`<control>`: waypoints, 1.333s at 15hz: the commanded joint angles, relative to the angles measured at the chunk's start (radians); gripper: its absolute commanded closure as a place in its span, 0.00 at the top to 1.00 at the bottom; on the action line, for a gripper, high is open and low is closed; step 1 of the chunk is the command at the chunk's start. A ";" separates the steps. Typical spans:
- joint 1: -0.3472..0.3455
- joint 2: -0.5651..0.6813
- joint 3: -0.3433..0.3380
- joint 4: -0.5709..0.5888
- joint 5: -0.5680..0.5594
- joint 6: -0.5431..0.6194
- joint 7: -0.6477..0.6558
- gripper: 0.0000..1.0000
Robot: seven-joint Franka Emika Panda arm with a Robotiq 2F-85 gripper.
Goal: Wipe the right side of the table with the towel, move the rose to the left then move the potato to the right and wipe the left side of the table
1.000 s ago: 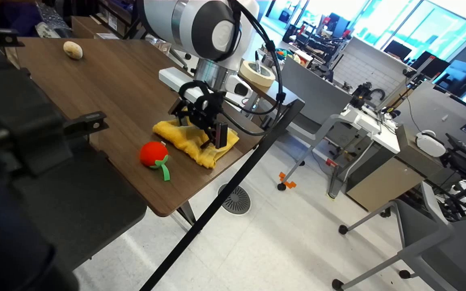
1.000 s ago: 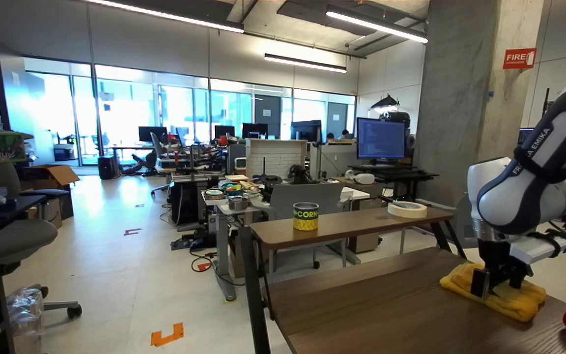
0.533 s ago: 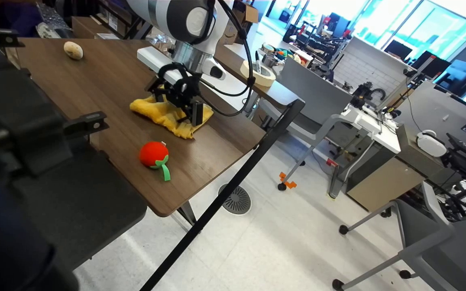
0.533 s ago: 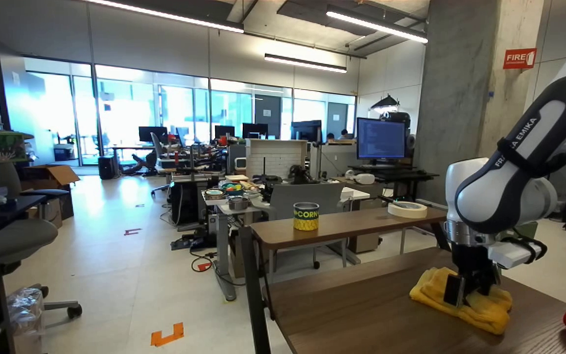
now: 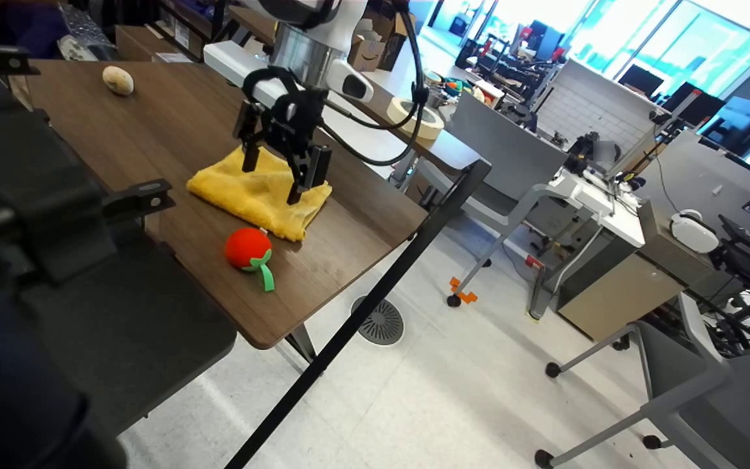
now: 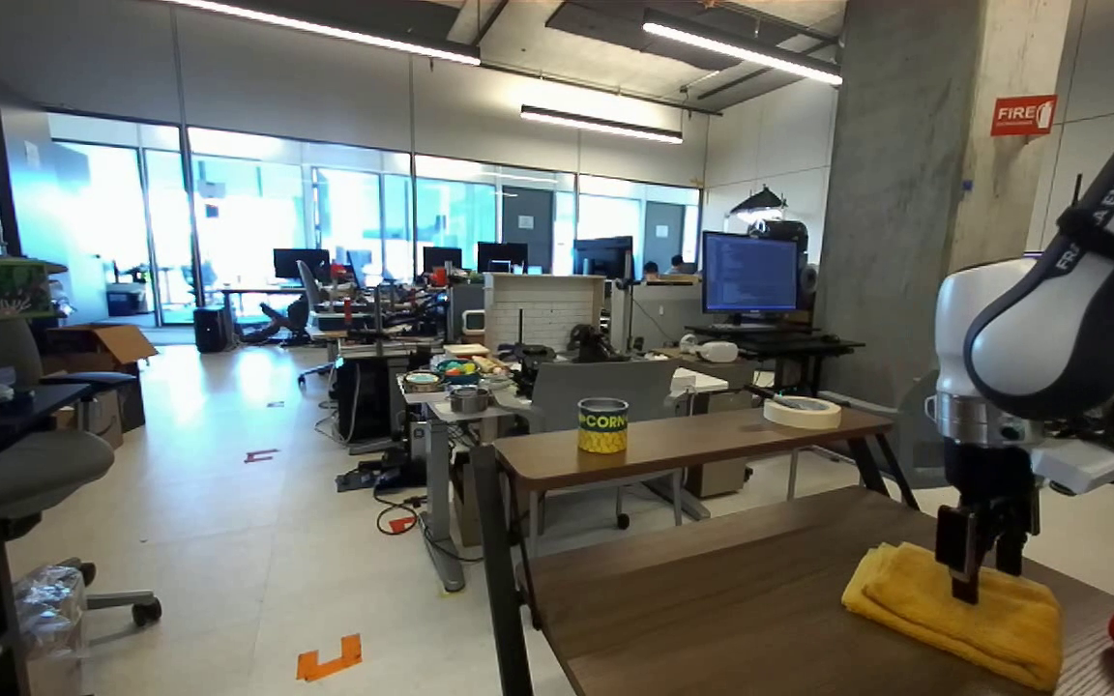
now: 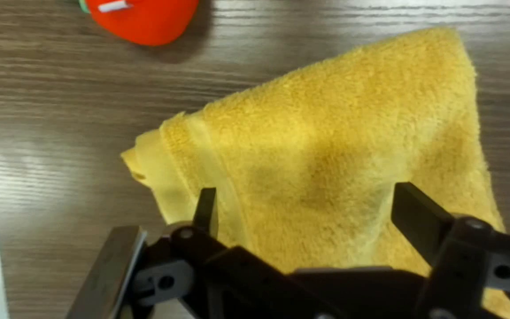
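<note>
Exterior view: gripper [image 6: 987,577] over towel [image 6: 953,621], can [image 6: 602,425] reads CORN, sign [image 6: 1023,116] FIRE

The gripper [image 5: 273,176] hangs over the yellow towel [image 5: 254,200], fingers spread apart — whether they touch it I cannot tell. The towel lies on the brown table [image 5: 166,124], just beside the round red rose [image 5: 247,247] with its green leaf. The potato [image 5: 118,81] sits well apart, near the table's far end — and a roll of tape [image 5: 428,132] rests on a brown shelf [image 5: 451,151] past the table's edge.
</note>
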State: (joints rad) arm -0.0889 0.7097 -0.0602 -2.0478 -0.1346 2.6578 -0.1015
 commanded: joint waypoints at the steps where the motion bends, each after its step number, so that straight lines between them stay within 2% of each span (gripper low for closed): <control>1: -0.059 -0.179 0.000 -0.250 0.012 0.218 -0.043 1.00; 3: -0.106 -0.210 0.010 -0.305 0.026 0.231 -0.073 1.00; 6: -0.169 -0.245 0.020 -0.339 0.049 0.132 -0.117 1.00; 8: -0.197 -0.245 0.022 -0.340 0.067 0.109 -0.133 1.00; 11: -0.189 -0.206 0.006 -0.305 0.074 0.078 -0.117 1.00; 14: -0.179 -0.148 0.013 -0.262 0.079 0.104 -0.109 1.00; 19: -0.107 -0.014 -0.035 -0.159 0.048 0.123 -0.025 1.00; 20: -0.105 0.005 -0.032 -0.144 0.050 0.120 -0.026 0.75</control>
State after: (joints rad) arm -0.2294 0.6350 -0.0694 -2.2628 -0.0859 2.7722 -0.1536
